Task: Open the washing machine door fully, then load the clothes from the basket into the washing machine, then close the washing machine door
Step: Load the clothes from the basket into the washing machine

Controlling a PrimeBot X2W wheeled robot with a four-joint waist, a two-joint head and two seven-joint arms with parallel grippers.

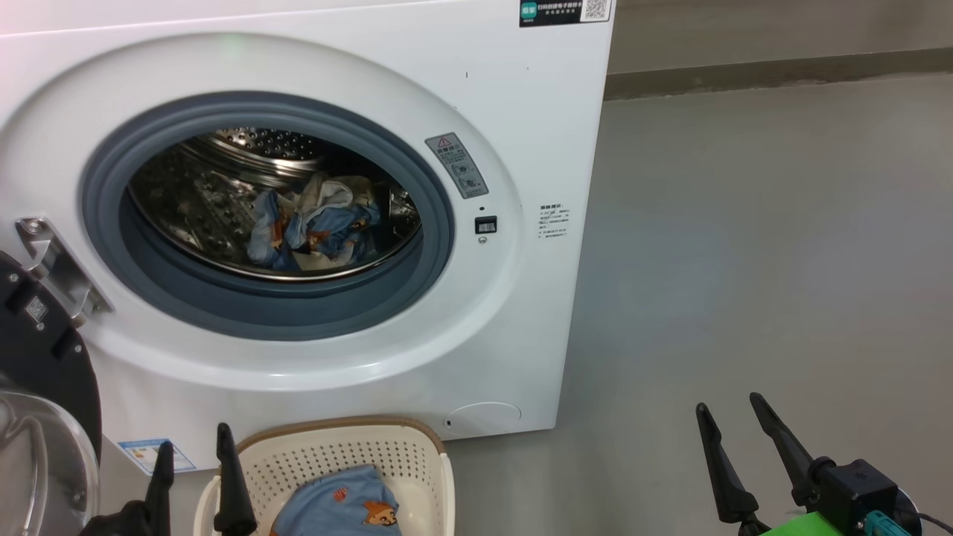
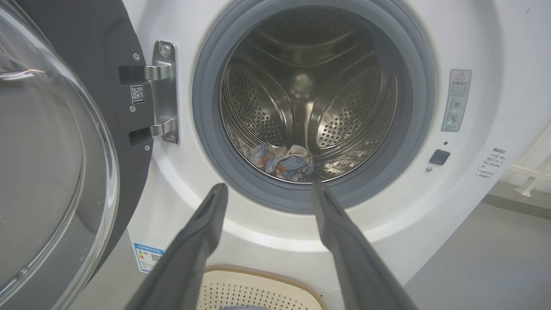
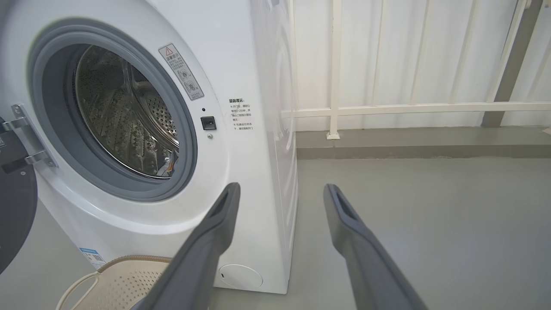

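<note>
**Clerk:** Containers first, please.

**Inspector:** Two. The steel drum (image 1: 186,193) of the washing machine (image 1: 521,112), and the basket (image 1: 421,454), which stands on the floor (image 1: 744,260) just in front of the machine's base, below the opening.

**Clerk:** Contents?

**Inspector:** In the drum there is one crumpled bundle of the clothes (image 1: 316,223), light blue with orange figures and some white. It lies at the bottom, toward the back (how many pieces make up the bundle, I cannot tell). In the basket, one blue piece (image 1: 342,502) with the same print lies on the bottom, partly cut off by the head view's lower edge.

**Clerk:** And the washing machine door?

**Inspector:** The washing machine door (image 1: 45,372) is swung wide to the left on its metal hinge (image 1: 56,264), with its glass bowl bulging outward. The grey gasket (image 1: 435,246) is fully exposed.

**Clerk:** The count?

**Inspector:** One machine, one door, one basket, two lots of clothes and two grippers with two jaws each.

**Clerk:** State of the jaws?

**Inspector:** The left gripper (image 1: 194,435) is at the basket's left rim, its jaws spread apart and holding nothing. The right gripper (image 1: 728,402) is well apart to the right, over bare floor. Its jaws are likewise spread and empty.
</note>
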